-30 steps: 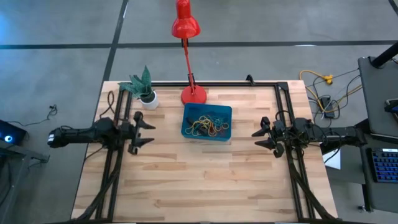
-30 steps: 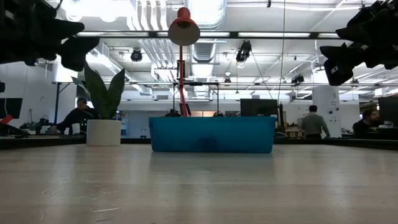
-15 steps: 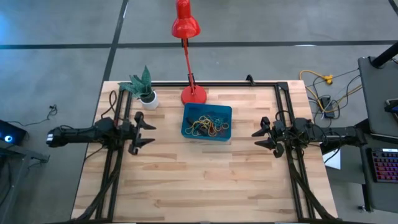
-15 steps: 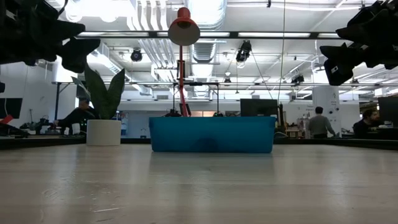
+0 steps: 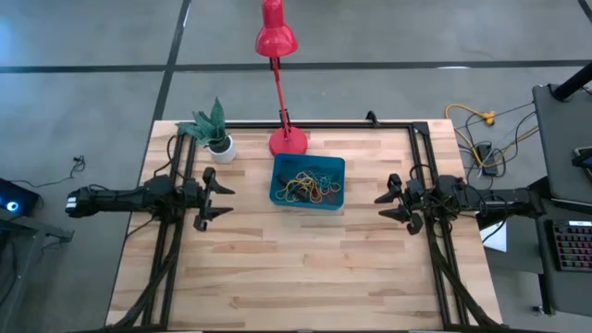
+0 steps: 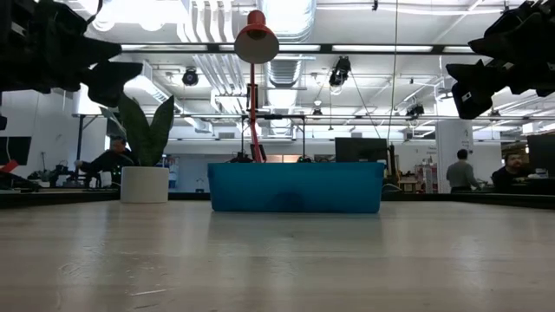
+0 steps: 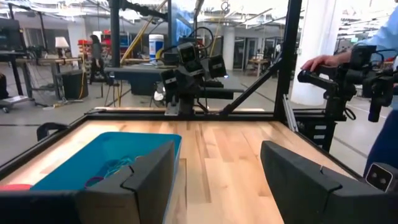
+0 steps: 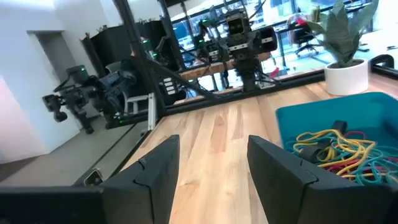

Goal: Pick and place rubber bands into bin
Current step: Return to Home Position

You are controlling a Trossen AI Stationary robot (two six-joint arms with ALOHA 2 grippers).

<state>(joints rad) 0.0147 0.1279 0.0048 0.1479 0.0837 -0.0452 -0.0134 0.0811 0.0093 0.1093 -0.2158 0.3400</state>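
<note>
Both released, empty: left tool (image 5: 225, 202) and right tool (image 5: 380, 207) flank the bin (image 5: 274, 191). Retract level, clear of its walls.

High: straight down; low: table-level; wrists face inward; all share bin (image 5: 274, 190).

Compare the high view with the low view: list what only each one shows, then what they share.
Only the high view shows the rubber bands heaped inside the bin, and the yellow cable off the table to the right. Only the low view shows people in the room behind; the bin's wall hides its contents there. Both show the bin, the red lamp, the potted plant, and the left tool and right tool, open and apart from the bin.
</note>
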